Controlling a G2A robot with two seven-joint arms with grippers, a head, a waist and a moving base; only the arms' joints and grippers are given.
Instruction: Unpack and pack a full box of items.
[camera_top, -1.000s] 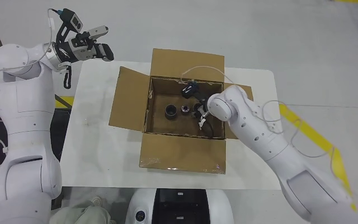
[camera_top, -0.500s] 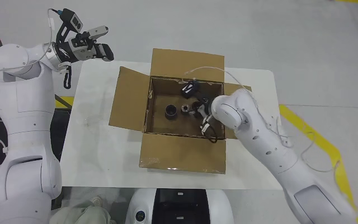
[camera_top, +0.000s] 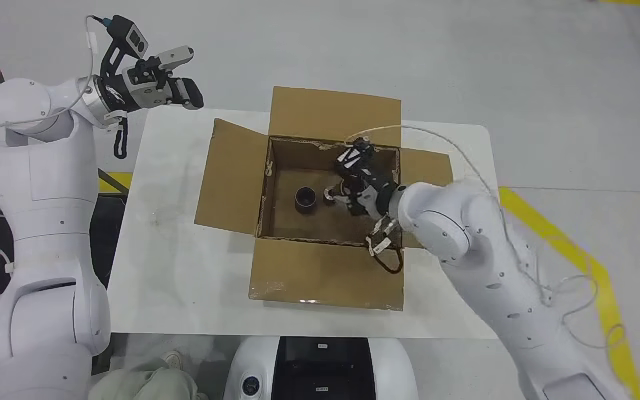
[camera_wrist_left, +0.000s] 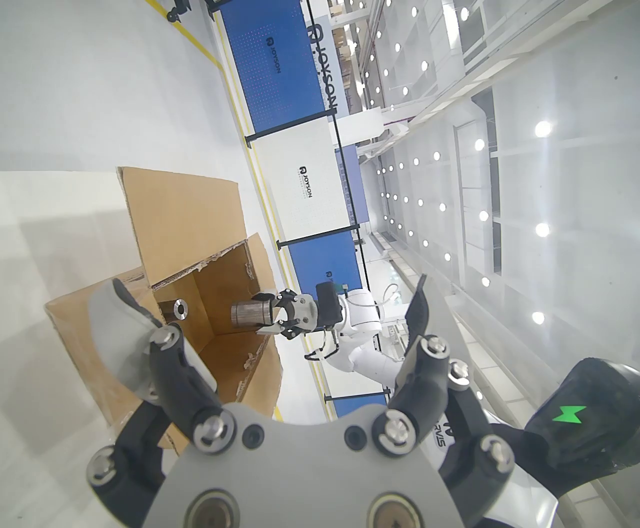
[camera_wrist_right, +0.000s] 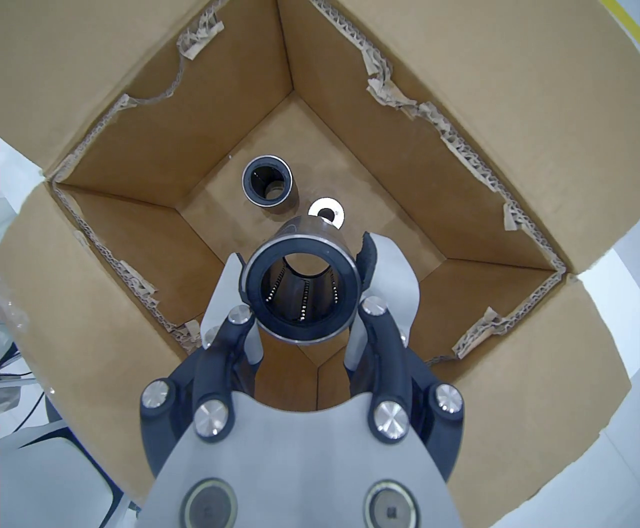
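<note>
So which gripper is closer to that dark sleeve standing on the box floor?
Right. The right gripper, holding a metal cylinder, hangs over the box near the dark sleeve; the left gripper is off by the table corner.

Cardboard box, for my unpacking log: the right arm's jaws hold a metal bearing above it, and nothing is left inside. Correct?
Not quite. The metal bearing is held above the cardboard box, but the right wrist view shows a second bearing and a flat ring on its floor.
</note>
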